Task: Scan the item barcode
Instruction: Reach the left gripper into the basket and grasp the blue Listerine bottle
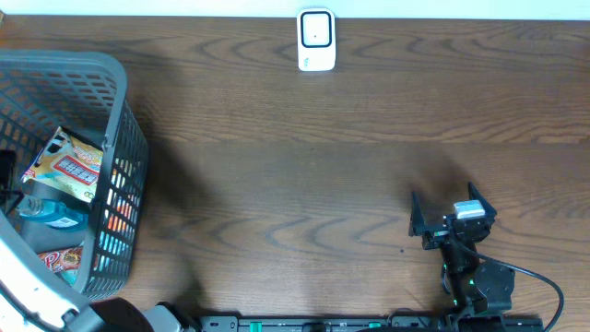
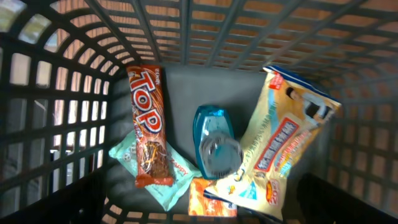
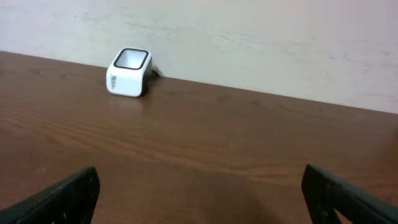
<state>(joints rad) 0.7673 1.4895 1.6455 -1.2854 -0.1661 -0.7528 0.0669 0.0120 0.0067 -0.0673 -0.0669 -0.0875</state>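
Items for scanning are found inside the grey basket at nine o'clock on the table. A brown chocolate bar is laid over a teal packet, a blue bottle is set at the middle, and a yellow packet is propped against the three o'clock wall. The left tool is held above them, spread wide, with nothing gripped. The right tool is parked at five o'clock, also spread wide and empty.

Two overlapping wrappers could be pinched together, or a finger could be caught in the mesh, since the pile is crowded. A barcode could also be turned away from the scanner at twelve o'clock.

Inside the basket, room is tight. Between basket and scanner, bare table is offered for carrying.
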